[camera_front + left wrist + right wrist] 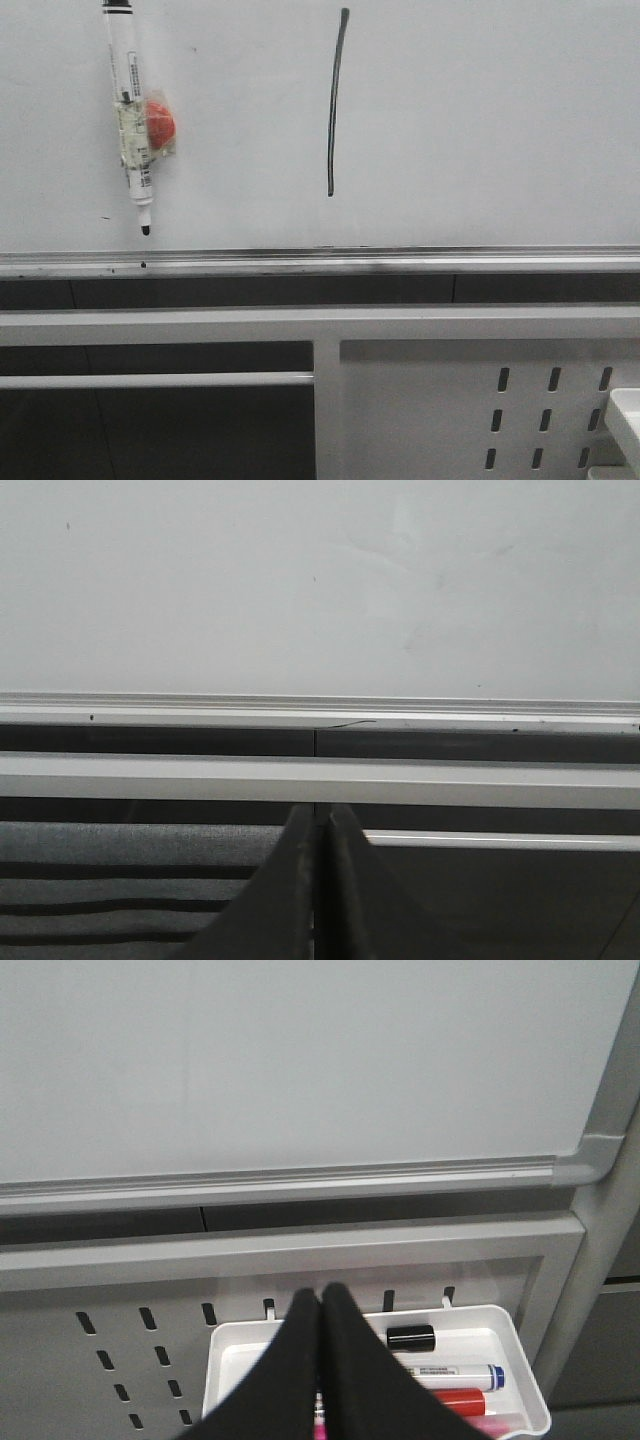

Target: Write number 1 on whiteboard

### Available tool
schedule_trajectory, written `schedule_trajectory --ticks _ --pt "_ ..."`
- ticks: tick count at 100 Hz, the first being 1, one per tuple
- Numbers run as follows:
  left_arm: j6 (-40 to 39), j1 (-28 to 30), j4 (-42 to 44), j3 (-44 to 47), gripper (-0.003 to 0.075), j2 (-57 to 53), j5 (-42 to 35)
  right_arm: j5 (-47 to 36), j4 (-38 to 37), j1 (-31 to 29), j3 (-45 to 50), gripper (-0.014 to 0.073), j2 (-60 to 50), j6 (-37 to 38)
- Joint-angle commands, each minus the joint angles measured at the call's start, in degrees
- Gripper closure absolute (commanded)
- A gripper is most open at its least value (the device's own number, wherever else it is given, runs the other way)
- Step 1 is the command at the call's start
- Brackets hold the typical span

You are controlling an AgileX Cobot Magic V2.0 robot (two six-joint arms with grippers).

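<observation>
- Both grippers we see pressed closed, empty: left gripper (316,880), right gripper (320,1360).
- Number 1 (336,100) upper centre on whiteboard (480,120).
- Marker (130,115) upper left.

The only legible sign is the number 1 (335,100), a single dark, nearly vertical, slightly curved stroke drawn on the whiteboard (480,120). The marker pen (131,120) stuck to the whiteboard carries a printed label along its barrel; the print is too small to read. The blue-capped marker (450,1372) in the white tray (525,1380) bears equally illegible print.
</observation>
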Motion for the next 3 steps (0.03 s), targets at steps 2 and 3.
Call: schedule_trajectory --ticks 2,3 --pt "-0.2 0.1 -0.8 1.9 0.074 -1.3 -3.0 -1.2 -1.0 -0.2 0.7 0.0643 -1.0 -0.1" --pt "-0.2 0.1 -0.8 1.9 0.074 -1.3 -3.0 -1.2 -1.0 -0.2 0.7 0.0643 -1.0 -0.1"
